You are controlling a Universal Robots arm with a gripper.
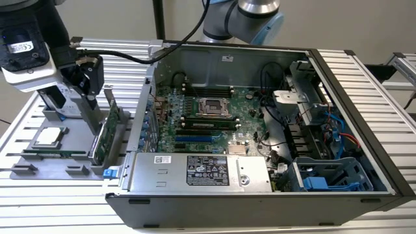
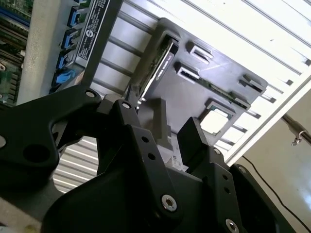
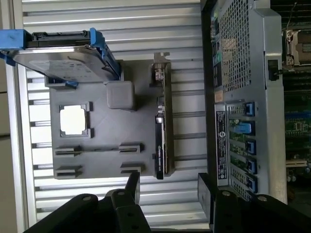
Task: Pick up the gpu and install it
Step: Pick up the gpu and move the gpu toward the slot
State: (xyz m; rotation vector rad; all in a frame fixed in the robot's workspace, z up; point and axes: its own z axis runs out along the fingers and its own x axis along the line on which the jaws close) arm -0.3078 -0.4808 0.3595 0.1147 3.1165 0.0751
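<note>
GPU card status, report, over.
Black pincer open, empty, hovering over grey plastic tray. Green flat GPU card standing on edge in tray, not gripped. Grey square block close beside card.

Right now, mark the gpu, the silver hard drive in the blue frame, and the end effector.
Flat green-and-black gpu card [image 3: 159, 145]: first wrist view, black shroud edge.
Silver hard drive in blue frame [image 3: 63, 65]: first wrist view, metal face.
Black end effector [image 3: 168, 185]: first wrist view, midway between open fingertips.
</note>
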